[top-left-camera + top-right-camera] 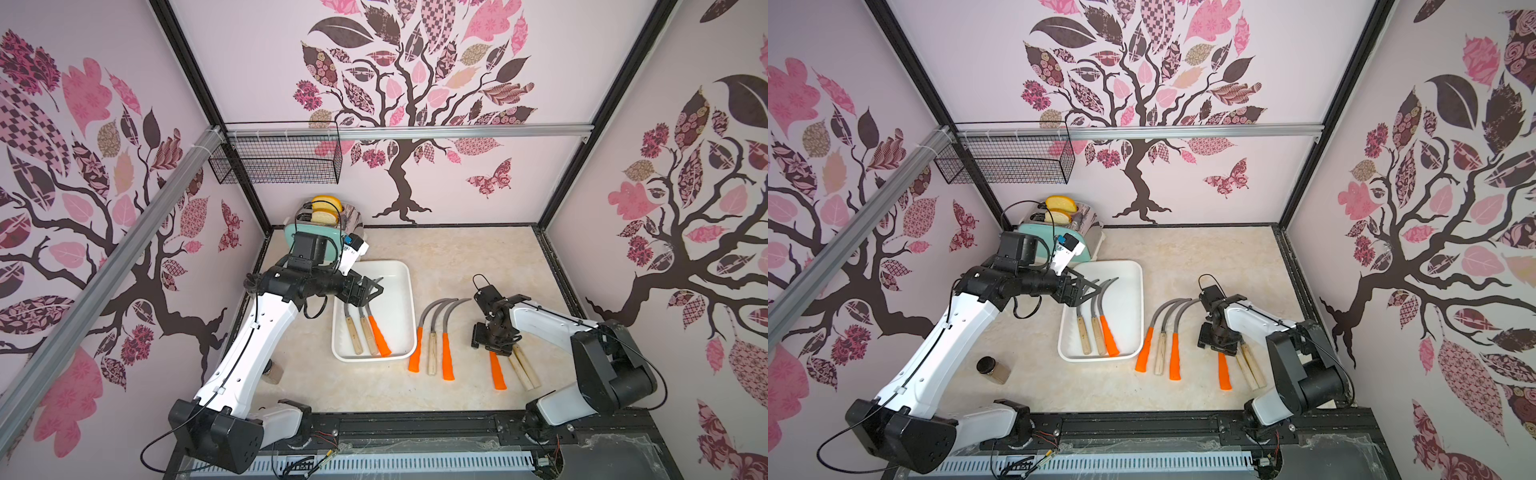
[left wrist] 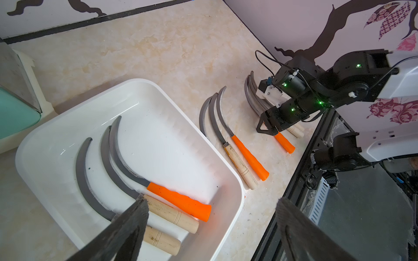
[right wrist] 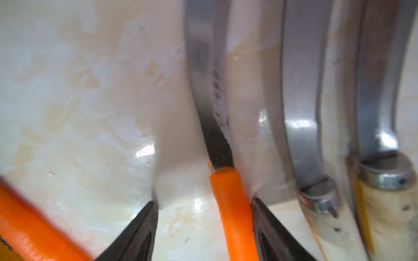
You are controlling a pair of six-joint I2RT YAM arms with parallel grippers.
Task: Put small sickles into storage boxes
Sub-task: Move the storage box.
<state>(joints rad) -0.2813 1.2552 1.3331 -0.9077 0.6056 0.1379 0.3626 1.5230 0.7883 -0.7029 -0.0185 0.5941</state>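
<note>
Between parted right fingers (image 3: 140,226) lies an orange-handled sickle (image 3: 233,203), straddled for lifting; left fingers (image 2: 131,226) hang released above the tray (image 2: 172,144).

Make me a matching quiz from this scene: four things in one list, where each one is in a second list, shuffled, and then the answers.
Things
1. left claw
2. right claw
3. black wire mesh basket
4. toaster

Places
A. hung on the metal rail along the back wall
B. far left corner of the table, bread slices in its slots
C. open, above the white tray
D. low at the table, one finger on each side of an orange sickle handle

Pairs: 1-C, 2-D, 3-A, 4-B
</note>
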